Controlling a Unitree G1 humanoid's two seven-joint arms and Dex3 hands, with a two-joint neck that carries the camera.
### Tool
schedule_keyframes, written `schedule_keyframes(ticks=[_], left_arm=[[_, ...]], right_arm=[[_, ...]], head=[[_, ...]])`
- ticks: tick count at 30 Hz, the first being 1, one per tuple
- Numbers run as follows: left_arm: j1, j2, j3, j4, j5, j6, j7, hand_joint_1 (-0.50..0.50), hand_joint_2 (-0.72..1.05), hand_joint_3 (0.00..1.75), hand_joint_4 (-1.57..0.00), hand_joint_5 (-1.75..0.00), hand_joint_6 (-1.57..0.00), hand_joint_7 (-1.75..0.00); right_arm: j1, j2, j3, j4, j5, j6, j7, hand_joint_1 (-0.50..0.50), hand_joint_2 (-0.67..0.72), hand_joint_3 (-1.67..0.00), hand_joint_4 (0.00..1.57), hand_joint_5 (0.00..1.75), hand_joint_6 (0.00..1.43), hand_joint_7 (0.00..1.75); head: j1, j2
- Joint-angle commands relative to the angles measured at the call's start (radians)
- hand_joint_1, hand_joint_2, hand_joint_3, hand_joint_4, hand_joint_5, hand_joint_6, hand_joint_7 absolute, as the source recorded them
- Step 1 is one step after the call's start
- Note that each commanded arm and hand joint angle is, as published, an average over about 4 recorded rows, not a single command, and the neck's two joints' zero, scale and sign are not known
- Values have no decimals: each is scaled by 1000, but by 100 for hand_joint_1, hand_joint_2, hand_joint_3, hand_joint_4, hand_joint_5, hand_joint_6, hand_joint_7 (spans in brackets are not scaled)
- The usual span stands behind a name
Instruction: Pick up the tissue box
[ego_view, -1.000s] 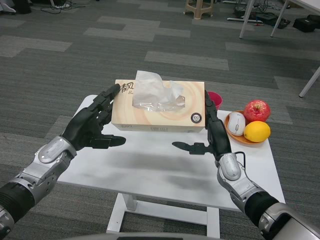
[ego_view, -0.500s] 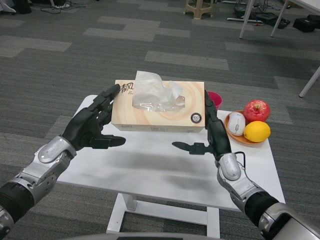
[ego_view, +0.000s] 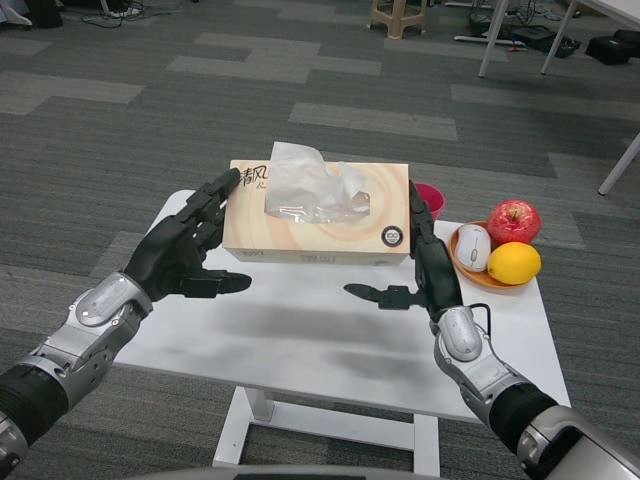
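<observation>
- Head view: I am seeing the tissue box (ego_view: 318, 213) held up at 12 o'clock above the white table (ego_view: 300, 330).
- Left hand (ego_view: 185, 250) is flanking it at 9 o'clock, fingers spread, pressing on its left end.
- Right hand (ego_view: 425, 262) is flanking it at 3 o'clock, fingers spread, pressing on its right end.

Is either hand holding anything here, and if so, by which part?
The tissue box, by its two short ends: the left hand and right hand hold it up between them.

Matt, seemingly cardboard tissue box (ego_view: 318, 215).
</observation>
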Motion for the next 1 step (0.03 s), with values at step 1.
schedule_keyframes(ticks=[1], left_arm=[[-22,-40,-39,-63,28,-8,-56,50,96,9,0,0,0,0]], right_arm=[[-13,38,37,-49,-34,-28,45,-21,-41,-40,20,29,0,7]], head=[[0,0]])
